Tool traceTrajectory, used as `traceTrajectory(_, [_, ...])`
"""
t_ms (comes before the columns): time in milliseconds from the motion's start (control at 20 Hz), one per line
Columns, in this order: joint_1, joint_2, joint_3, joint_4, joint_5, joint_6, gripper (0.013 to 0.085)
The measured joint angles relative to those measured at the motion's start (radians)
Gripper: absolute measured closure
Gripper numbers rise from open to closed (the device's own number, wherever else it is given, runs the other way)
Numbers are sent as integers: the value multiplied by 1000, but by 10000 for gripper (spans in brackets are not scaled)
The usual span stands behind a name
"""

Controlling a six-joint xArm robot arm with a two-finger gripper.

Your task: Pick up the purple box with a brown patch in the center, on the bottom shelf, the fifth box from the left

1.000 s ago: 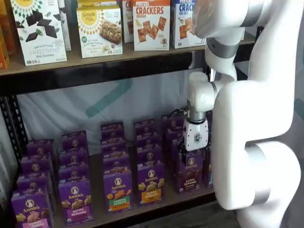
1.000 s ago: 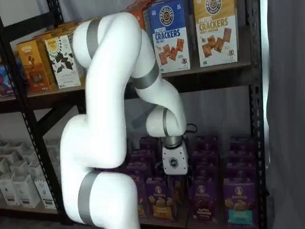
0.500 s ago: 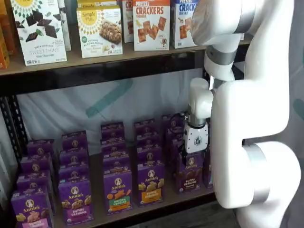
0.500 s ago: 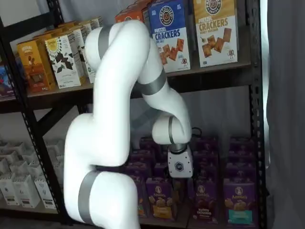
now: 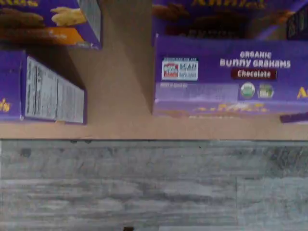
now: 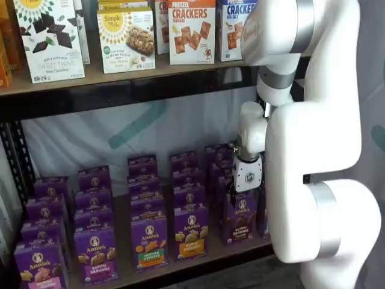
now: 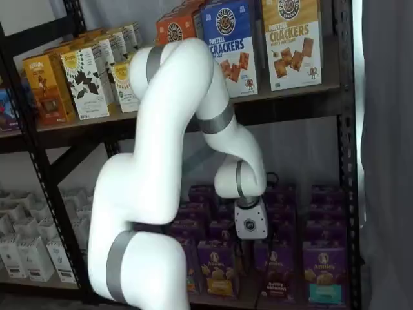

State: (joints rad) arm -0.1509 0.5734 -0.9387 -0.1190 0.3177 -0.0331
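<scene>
The white-bodied gripper (image 6: 246, 191) hangs above and to the left of the small purple cardboard box (image 6: 240, 217) with a brown centre patch — front of the brown-board bottom shelf (image 6: 198, 257). Its jaws are spread wide, holding nothing.

Purple box (image 6: 240, 218) with brown patch; white claw (image 6: 246, 191) body.

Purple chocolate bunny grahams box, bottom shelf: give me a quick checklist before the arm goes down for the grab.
1. Target found: purple box, "Chocolate" label on its top in the wrist view: ok.
2. Gripper above that box in both shelf views: no, it is left of it in one.
3. Fingers apart enough to straddle it: ok; they are spread wide.
4. Box upright on the bottom shelf: ok.
5. Gap to the orange-patch box on one side: ok.
6. Room on the other side: cannot tell; the arm hides it.
</scene>
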Motion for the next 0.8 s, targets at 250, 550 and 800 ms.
traceTrajectory(250, [-1,62,-91,2,20,-3,130])
traceTrajectory(550, [-2,123,-186,1,46,-4,130])
traceTrajectory(800, [-4,171,-264,-5,73,-2,130])
